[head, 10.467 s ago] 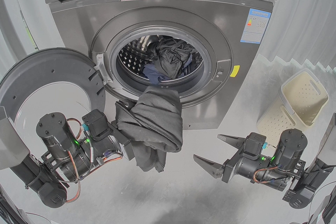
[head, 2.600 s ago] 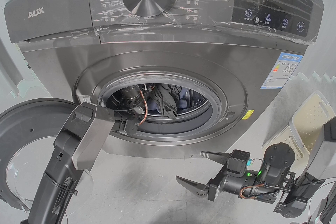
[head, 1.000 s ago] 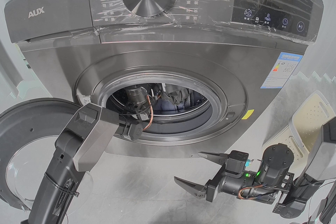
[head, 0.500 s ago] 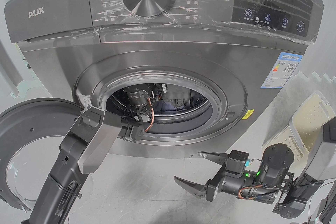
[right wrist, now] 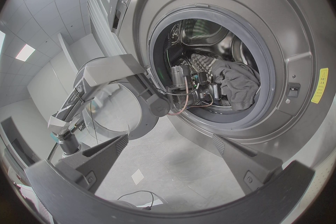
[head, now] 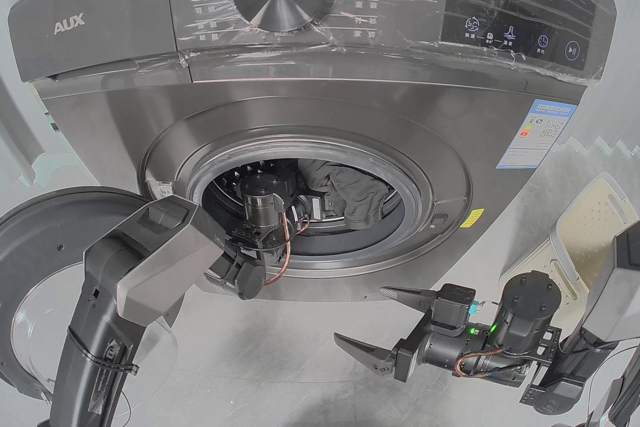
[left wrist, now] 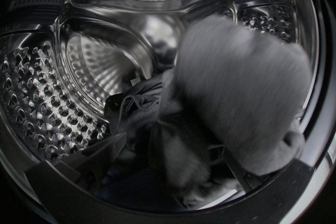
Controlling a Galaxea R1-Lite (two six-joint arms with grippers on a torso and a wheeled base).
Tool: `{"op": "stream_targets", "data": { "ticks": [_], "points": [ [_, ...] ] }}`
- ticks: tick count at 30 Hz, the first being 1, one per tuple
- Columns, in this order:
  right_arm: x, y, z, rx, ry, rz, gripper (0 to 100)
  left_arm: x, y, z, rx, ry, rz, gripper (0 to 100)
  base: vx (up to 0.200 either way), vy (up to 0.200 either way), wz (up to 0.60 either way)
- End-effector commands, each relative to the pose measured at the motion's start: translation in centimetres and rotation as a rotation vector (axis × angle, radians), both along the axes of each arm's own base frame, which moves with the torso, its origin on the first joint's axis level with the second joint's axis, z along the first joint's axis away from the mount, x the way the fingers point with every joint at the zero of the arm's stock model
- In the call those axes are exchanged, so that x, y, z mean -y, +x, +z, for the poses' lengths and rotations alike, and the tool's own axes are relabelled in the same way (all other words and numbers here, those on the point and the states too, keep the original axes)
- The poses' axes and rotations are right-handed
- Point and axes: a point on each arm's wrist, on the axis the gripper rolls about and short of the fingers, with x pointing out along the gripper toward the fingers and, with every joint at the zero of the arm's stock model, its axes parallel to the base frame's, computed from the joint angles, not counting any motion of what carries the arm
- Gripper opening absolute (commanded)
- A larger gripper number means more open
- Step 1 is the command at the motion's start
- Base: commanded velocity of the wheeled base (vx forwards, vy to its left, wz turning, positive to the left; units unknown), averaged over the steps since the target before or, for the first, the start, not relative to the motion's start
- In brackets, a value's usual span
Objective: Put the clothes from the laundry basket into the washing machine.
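- Grey floor [head: 280,361] lies under the right end effector [head: 360,315], which hovers with its fingers spread wide and nothing between them.
- Ahead of it stands the washing machine [head: 320,95], with its door [head: 40,261] open out beside the left arm.
- The left end effector [left wrist: 175,144] is inside the drum [left wrist: 35,88], fingers spread.
- Grey clothes [head: 350,191] bunch just in front of the left end effector, covering one fingertip.
- The basket [head: 593,228] sits off to the right of the right end effector, near the machine.
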Motion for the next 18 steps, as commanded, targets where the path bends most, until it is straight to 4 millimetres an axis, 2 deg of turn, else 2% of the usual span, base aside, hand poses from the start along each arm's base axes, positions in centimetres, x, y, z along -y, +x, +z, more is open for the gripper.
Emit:
{"op": "stream_targets", "data": {
  "ticks": [1, 8, 13, 18],
  "points": [
    [0.1, 0.1, 0.1, 0.003, 0.004, -0.006, 100, -0.8, -3.3, 3.4, -0.002, 0.033, -0.049, 100, 0.000, 0.000, 0.00],
    [0.1, 0.2, 0.2, 0.007, 0.009, -0.006, 100, -1.8, -6.4, 2.7, -0.070, 0.123, -0.124, 100, 0.000, 0.000, 0.00],
    [0.1, 0.2, 0.3, 0.008, 0.010, -0.006, 100, -1.6, -8.9, 2.6, -0.111, 0.159, -0.181, 100, 0.000, 0.000, 0.00],
    [0.1, 0.2, 0.3, 0.008, 0.010, -0.007, 100, -1.6, -10.4, 2.5, -0.123, 0.176, -0.221, 100, 0.000, 0.000, 0.00]
  ]
}}
